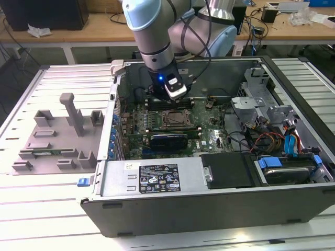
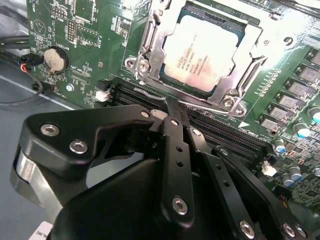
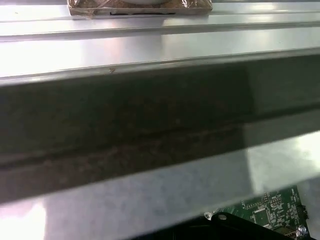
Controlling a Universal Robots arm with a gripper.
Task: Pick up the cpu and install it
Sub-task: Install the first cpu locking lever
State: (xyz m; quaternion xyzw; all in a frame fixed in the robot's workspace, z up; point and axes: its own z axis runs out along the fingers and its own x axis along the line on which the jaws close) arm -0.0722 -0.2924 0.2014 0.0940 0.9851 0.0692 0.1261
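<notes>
Presently, one grey tray point(image 1: 52, 141) is seen at the exterior view's left, and one open computer case point(image 1: 209, 198) to its right. One cpu point(image 2: 202, 50) is seated in the socket frame point(image 2: 235, 92), just beyond the gripper point(image 2: 172, 107), whose fingers are drawn narrow, together, gripping nothing.

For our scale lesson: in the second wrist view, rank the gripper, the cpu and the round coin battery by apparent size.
1. gripper, though nearness to the camera inflates it
2. cpu
3. coin battery
</notes>
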